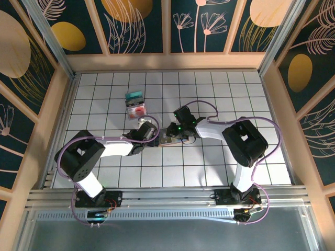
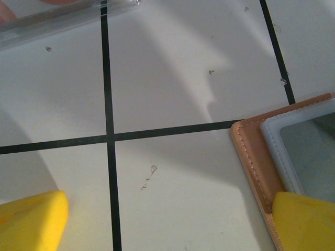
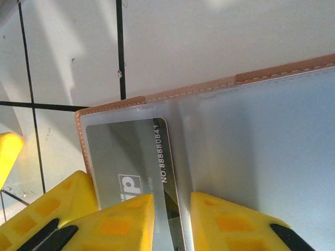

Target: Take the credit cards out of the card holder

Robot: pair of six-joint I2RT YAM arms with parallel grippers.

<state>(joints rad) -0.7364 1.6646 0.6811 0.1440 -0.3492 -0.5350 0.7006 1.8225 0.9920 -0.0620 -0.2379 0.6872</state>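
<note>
White tiles with black grid lines cover the table [image 1: 220, 162], boxed in by dark floral wall panels [image 1: 141, 23]. On the far left of the centre lie three items in a row: a teal one, a dark one with white marks and, nearest, a red-and-white one [image 1: 137, 110], whose print is too small to read from above.

The left gripper [image 1: 155, 137] hangs low over the tiles with its jaws spread wide. In its wrist view the yellow fingertips [image 2: 31, 219] sit at the two bottom corners, and the one on the right overlaps the card holder's stitched brown edge. A clear strip [image 2: 63, 18] runs across that view's top corner, cut off and hard to identify.

The card holder [image 1: 168, 140] lies open and flat mid-table between the two grippers, largely hidden from above by them. Up close, its grey-blue inside holds a grey card [image 3: 125, 157] under a cloudy pocket. The card's lower end is covered by fingers.

The right gripper [image 3: 171, 219] is set narrow, its yellow fingertips [image 3: 120, 219] straddling the grey card's long edge. Whether they actually pinch it cannot be told.
</note>
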